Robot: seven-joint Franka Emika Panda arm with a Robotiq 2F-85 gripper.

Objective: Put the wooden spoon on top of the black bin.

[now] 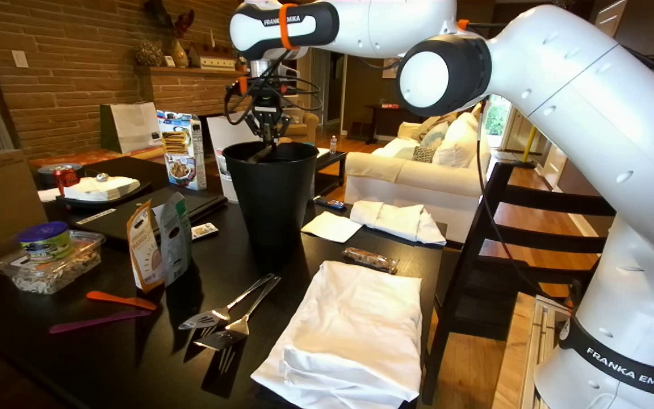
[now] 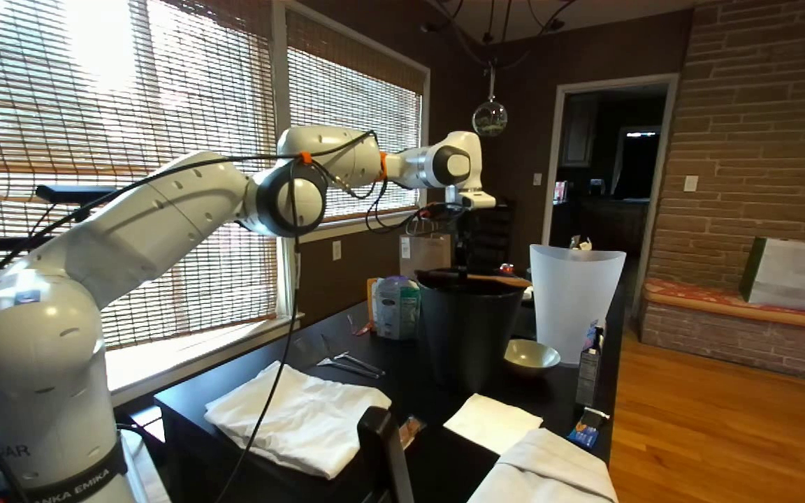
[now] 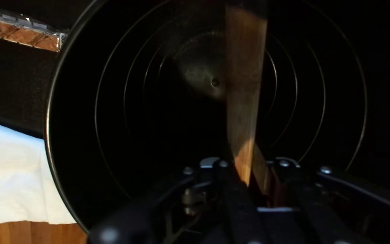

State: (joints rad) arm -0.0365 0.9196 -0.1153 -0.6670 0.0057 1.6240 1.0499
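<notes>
The tall round black bin (image 1: 270, 199) stands open-topped on the dark table, and it also shows in an exterior view (image 2: 469, 342). In the wrist view I look down into it, with its rim (image 3: 47, 128) at left. My gripper (image 1: 270, 138) is at the bin's mouth, pointing down; it also shows in an exterior view (image 2: 463, 269). In the wrist view its fingers (image 3: 251, 166) are close together on the wooden spoon (image 3: 244, 67). The spoon lies level across the bin's mouth in an exterior view (image 2: 500, 280). I cannot tell whether it touches the rim. Its far end is dark.
A white translucent bin (image 2: 577, 300) and a bowl (image 2: 530, 355) stand beside the black bin. Snack pouches (image 1: 146, 247), a cereal box (image 1: 182, 150), metal utensils (image 1: 236, 321), a wrapped bar (image 1: 370, 259) and folded white cloth (image 1: 355, 318) are on the table. A chair (image 1: 554, 233) stands at its edge.
</notes>
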